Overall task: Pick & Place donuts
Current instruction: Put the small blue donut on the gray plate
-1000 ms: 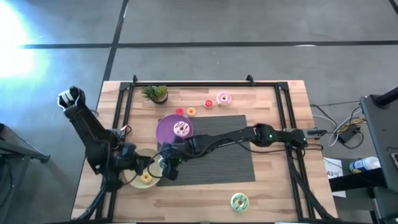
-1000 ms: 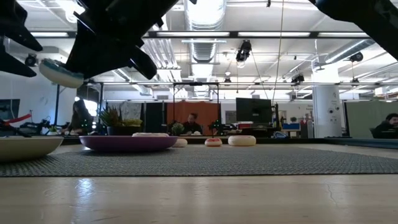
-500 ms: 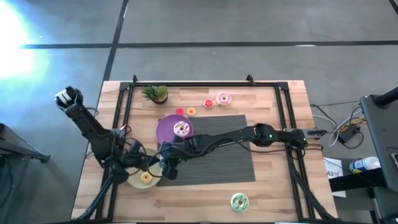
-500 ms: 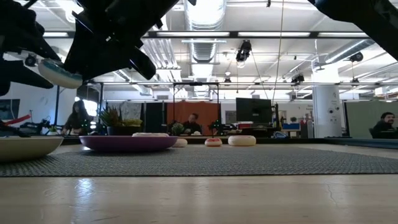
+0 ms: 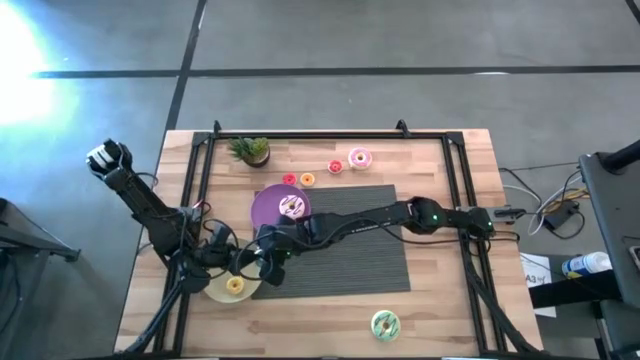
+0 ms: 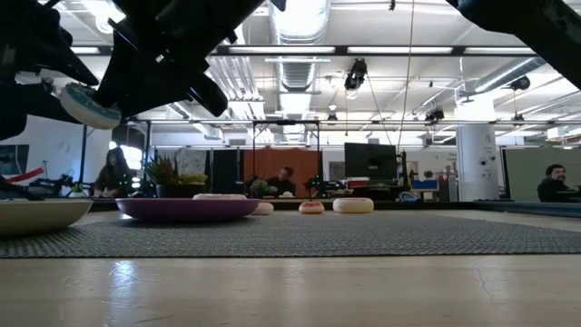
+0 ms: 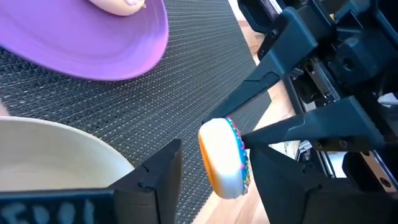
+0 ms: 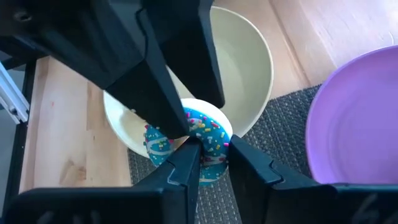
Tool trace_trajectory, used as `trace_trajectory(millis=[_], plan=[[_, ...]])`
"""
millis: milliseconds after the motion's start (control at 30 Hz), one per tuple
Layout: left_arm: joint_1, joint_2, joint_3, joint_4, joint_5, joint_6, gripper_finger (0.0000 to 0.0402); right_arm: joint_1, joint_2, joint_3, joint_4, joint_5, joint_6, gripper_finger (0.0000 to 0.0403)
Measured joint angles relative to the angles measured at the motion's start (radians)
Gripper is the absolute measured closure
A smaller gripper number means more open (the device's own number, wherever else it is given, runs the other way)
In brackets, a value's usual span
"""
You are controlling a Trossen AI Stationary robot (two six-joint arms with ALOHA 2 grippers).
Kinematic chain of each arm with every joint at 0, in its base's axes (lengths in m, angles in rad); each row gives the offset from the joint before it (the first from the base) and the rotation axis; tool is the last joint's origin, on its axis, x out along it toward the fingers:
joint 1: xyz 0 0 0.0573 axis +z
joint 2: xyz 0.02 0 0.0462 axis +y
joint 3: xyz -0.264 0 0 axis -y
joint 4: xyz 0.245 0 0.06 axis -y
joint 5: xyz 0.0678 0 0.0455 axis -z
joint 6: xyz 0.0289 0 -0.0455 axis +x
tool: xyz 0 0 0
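Observation:
The blue-iced sprinkled donut (image 8: 186,138) is up in the air over the cream plate's (image 5: 214,291) right edge, shut in my right gripper (image 8: 211,153). My left gripper (image 7: 214,152) is open, one finger on each side of that donut (image 7: 222,158), which shows edge-on with a gap on its cream side. In the low view the donut (image 6: 88,104) hangs tilted, well above the table. A small yellow-orange donut (image 5: 235,285) lies on the cream plate. A white-iced donut (image 5: 292,207) with dark stripes lies on the purple plate (image 5: 268,210). My right gripper pinches the blue donut by the part of its ring nearest the fingers (image 8: 210,142), iced face toward the wrist. It comes from the table's right side, slanting down. The donut is lifted clear and stands on edge, tilted.
A green-iced donut (image 5: 385,323) lies near the table's near edge. Pink (image 5: 359,157), red (image 5: 335,166), orange (image 5: 307,179) and another red donut (image 5: 289,179) lie by the far edge beside a small plant (image 5: 249,150). A dark mat (image 5: 360,255) covers the middle.
My left gripper has moved toward the table's right, up to the right gripper, and its open fingers now stand around the held donut. The right gripper and the donut have kept still.

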Motion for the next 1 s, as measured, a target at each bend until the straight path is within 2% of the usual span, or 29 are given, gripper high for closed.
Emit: trace_trajectory(millis=[333, 433, 667, 800, 867, 1000], plan=[[0.004, 0.001, -0.013, 0.009, 0.014, 0.039, 0.0247, 0.000, 0.000, 0.000, 0.017, -0.005, -0.001, 0.0327], [0.006, 0.001, -0.013, 0.014, 0.020, 0.058, 0.0276, 0.001, 0.000, 0.000, 0.019, -0.005, -0.001, 0.0319], [0.006, 0.001, -0.013, -0.002, 0.039, 0.092, 0.0385, 0.001, -0.001, 0.000, 0.013, -0.050, 0.013, 0.0276], [0.007, 0.001, -0.013, -0.091, 0.049, 0.034, 0.0396, 0.003, -0.012, 0.000, -0.017, -0.079, 0.044, 0.0231], [0.007, 0.001, -0.006, -0.154, 0.096, 0.005, 0.0398, 0.010, -0.024, 0.000, -0.056, -0.079, 0.038, 0.0208], [0.006, 0.001, -0.008, -0.234, 0.272, -0.013, 0.0399, 0.020, -0.055, 0.000, -0.159, -0.073, -0.010, 0.0171]])
